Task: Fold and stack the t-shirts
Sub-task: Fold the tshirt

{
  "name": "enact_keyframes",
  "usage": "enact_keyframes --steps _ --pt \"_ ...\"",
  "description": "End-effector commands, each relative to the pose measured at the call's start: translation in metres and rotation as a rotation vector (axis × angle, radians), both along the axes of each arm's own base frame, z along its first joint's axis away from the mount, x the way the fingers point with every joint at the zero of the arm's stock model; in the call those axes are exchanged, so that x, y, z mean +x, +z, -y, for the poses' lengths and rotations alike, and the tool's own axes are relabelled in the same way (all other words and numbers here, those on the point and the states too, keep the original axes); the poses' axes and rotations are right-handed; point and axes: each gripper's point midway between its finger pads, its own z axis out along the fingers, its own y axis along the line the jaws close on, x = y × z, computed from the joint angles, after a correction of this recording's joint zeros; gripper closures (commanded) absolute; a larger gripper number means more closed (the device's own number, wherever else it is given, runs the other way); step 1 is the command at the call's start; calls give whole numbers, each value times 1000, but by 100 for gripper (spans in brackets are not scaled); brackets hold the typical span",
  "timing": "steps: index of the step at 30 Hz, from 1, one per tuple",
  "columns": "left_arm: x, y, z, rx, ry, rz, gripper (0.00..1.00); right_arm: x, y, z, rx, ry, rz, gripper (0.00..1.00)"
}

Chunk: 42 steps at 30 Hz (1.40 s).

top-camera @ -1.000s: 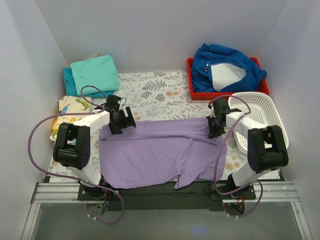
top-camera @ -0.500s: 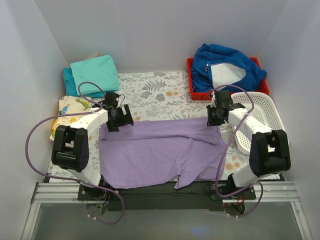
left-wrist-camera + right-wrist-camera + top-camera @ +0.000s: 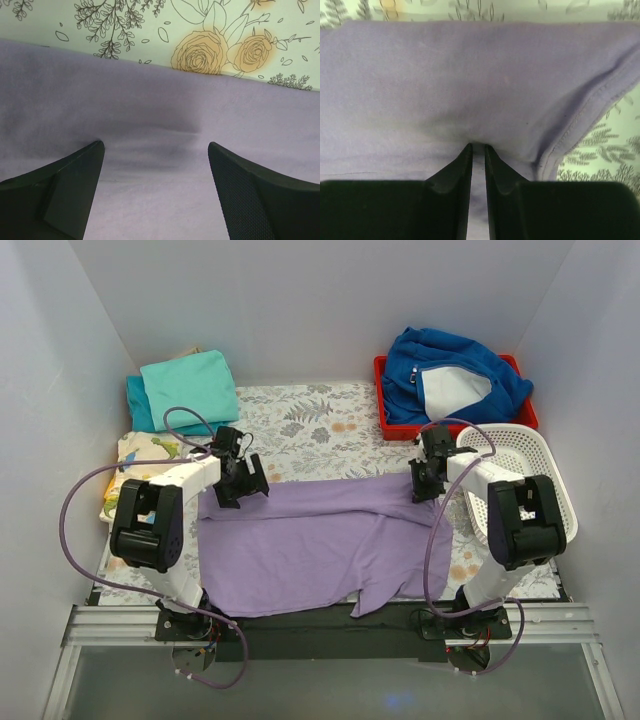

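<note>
A lavender t-shirt (image 3: 310,540) lies spread wide across the near half of the table, one sleeve hanging over the front edge. My left gripper (image 3: 240,480) hovers open over its far left edge, fingers wide apart above the cloth (image 3: 150,110). My right gripper (image 3: 425,480) is at the shirt's far right corner; in the right wrist view it (image 3: 478,146) is nearly closed, with its tips resting on the purple fabric (image 3: 470,75). A folded turquoise t-shirt (image 3: 190,385) rests on a darker teal one (image 3: 135,405) at the back left.
A red tray (image 3: 380,390) at the back right holds a bulky blue fleece jacket (image 3: 450,375). A white plastic basket (image 3: 520,470) stands right of the right arm. A dinosaur-print cloth (image 3: 135,465) lies at the left. A floral cover (image 3: 310,420) is on the table.
The right gripper swung toward the back, then came back a little to the left. The left gripper barely shifted and stayed open.
</note>
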Motion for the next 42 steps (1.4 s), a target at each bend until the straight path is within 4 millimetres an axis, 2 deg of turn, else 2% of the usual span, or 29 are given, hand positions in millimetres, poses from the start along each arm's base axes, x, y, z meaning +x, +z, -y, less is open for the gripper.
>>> enact_keyframes --steps 1,2,3,5,7,8,9,10,11,14,19,21,22,24,25,26,28,29,30,31,32,33,34,36,37,38,39,41,42 --pt "3 -23 -12 67 11 -69 15 28 -2 -5 -11 25 33 79" --pt "6 -25 -12 69 5 -78 15 33 -8 -3 -27 23 24 79" --pt "10 -27 -18 103 12 -87 15 47 -2 -4 -31 15 48 79" --pt "28 -26 -18 117 1 -81 15 58 -9 -8 -29 20 28 79" --pt "49 -19 -17 128 -11 -54 15 77 -3 -14 -15 22 52 79" --pt "54 -25 -18 140 -18 -67 15 78 -12 -14 -19 19 27 79" --pt "58 -27 -20 154 -19 -74 15 83 -12 -15 -21 16 31 79" --pt "72 -20 -20 157 -22 -51 15 89 -10 -15 -25 12 42 79" --pt "74 -26 -22 168 -27 -67 15 91 -16 -14 -32 8 29 79" --pt "90 -24 -28 204 -30 -44 15 95 -21 -13 -46 4 21 79" --pt "106 -21 -26 194 -42 -14 15 104 -17 -17 -32 49 52 79" --pt "110 -9 -22 173 -45 21 15 109 -4 -19 -26 75 91 79" --pt "109 -4 -19 152 -48 34 15 112 15 -20 -19 83 142 78" --pt "107 8 -13 111 -57 75 15 108 35 -26 23 102 188 77" --pt "109 32 -10 88 -55 135 15 106 46 -27 38 99 213 77" --pt "108 45 -3 50 -66 165 15 104 73 -31 69 102 270 76" --pt "105 65 1 18 -73 232 15 93 88 -31 95 84 299 75" --pt "105 91 4 -7 -78 305 15 88 107 -30 104 78 344 75" --pt "102 103 7 -26 -82 335 14 75 100 -25 91 55 324 75" --pt "94 105 9 -39 -83 340 14 68 101 -21 83 34 327 74" --pt "88 124 12 -67 -91 381 14 58 109 -16 83 5 341 74" --pt "81 128 15 -85 -94 386 14 40 93 -7 57 -27 300 74" --pt "67 116 17 -98 -97 354 14 28 85 -3 50 -51 280 74" --pt "47 121 28 -166 -91 361 14 6 85 -1 85 -125 274 74" --pt "36 119 35 -202 -98 354 14 -18 61 3 87 -159 213 74" --pt "19 100 40 -228 -87 308 14 -27 68 -2 140 -190 237 74" --pt "7 101 49 -252 -100 306 14 -39 62 -3 158 -216 221 75" --pt "-14 81 57 -258 -96 255 14 -64 56 -7 195 -233 220 75" --pt "-22 80 65 -255 -114 252 14 -72 54 -9 219 -269 212 75"
